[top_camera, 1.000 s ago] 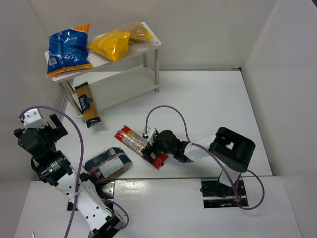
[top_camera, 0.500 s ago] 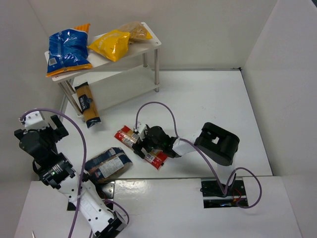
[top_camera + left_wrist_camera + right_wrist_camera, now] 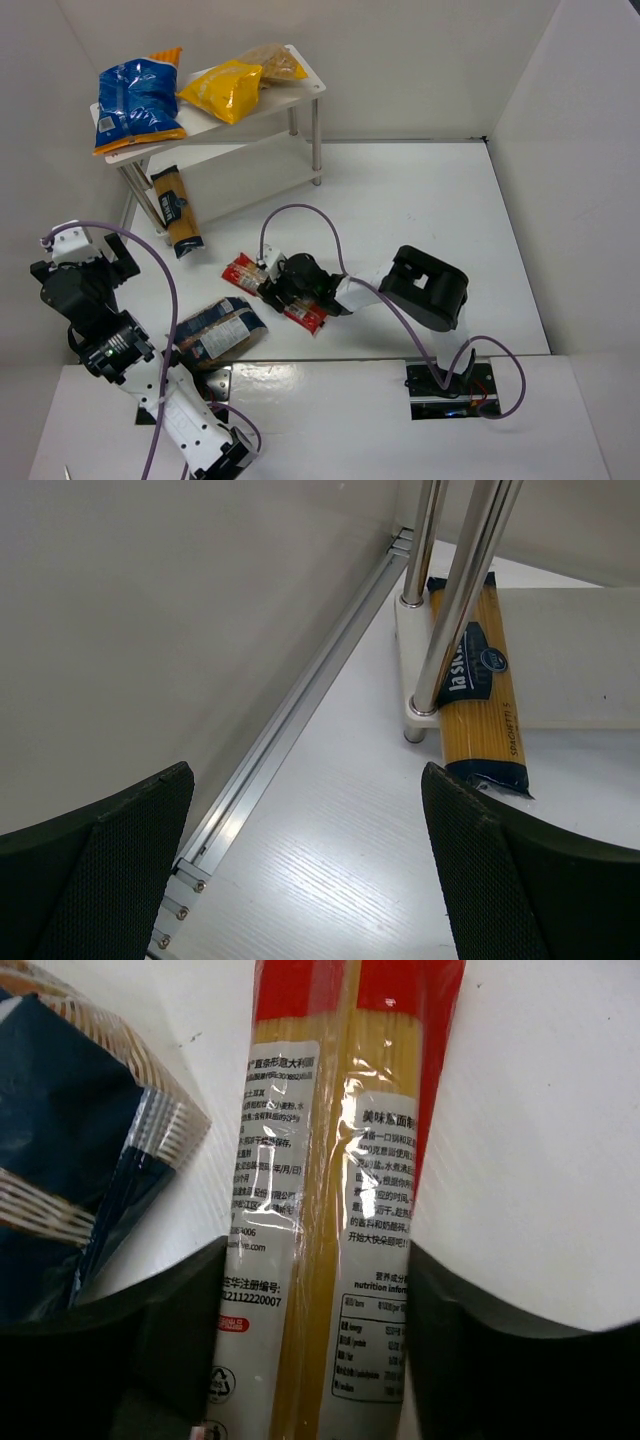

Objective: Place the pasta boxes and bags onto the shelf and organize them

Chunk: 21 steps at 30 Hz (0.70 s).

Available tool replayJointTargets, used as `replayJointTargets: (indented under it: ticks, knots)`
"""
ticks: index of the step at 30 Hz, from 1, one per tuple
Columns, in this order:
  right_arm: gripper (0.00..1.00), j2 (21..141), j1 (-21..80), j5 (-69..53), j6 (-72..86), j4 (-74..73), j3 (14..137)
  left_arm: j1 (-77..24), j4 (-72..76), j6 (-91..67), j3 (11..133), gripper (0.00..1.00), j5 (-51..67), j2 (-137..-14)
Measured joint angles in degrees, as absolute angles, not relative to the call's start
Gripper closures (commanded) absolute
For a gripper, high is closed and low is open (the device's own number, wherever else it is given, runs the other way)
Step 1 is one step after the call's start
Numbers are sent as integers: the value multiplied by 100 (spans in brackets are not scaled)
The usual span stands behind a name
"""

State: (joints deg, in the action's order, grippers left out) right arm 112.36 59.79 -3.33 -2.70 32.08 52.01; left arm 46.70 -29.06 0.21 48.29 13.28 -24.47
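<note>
A long red-and-clear packet (image 3: 243, 270) (image 3: 330, 1150) lies on the table, and my right gripper (image 3: 290, 289) (image 3: 316, 1256) is closing on it, one dark finger at each long side. Beside it lies the dark-blue-and-clear bag (image 3: 216, 332) (image 3: 60, 1150). An amber spaghetti pack (image 3: 176, 212) (image 3: 486, 695) rests on the shelf's lower board. Blue (image 3: 138, 100), yellow (image 3: 222, 88) and tan (image 3: 272, 62) bags sit on the top board of the white shelf (image 3: 305, 92). At the far left my left gripper (image 3: 85, 268) (image 3: 305, 815) is open and holds nothing.
Silver shelf legs (image 3: 462, 600) stand just ahead of the left gripper. An aluminium rail (image 3: 290, 715) runs along the left wall. White walls close the table on the left, back and right. The right arm's purple cable (image 3: 300, 215) loops above the packet.
My right gripper slid left along the red-and-clear packet and began to close from wide open onto it; the packet shifted slightly left. The left arm barely moved.
</note>
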Motion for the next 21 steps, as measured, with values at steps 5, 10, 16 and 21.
replayJointTargets:
  ticks: [5, 10, 16, 21]
  knots:
    - [100, 11281, 6097, -222, -252, 3124, 5555, 4670, -2908, 23, 4829, 0, 1337, -2447]
    - [100, 11419, 6235, -117, -311, 3070, 5725, 4670, -2908, 23, 4829, 0, 1337, -2445]
    - [100, 10759, 6226, -97, -493, 2477, 5236, 4670, -2908, 23, 4829, 0, 1361, -2399]
    - [100, 10167, 6101, -60, -683, 1487, 5111, 4670, -2908, 23, 4829, 0, 1382, -2399]
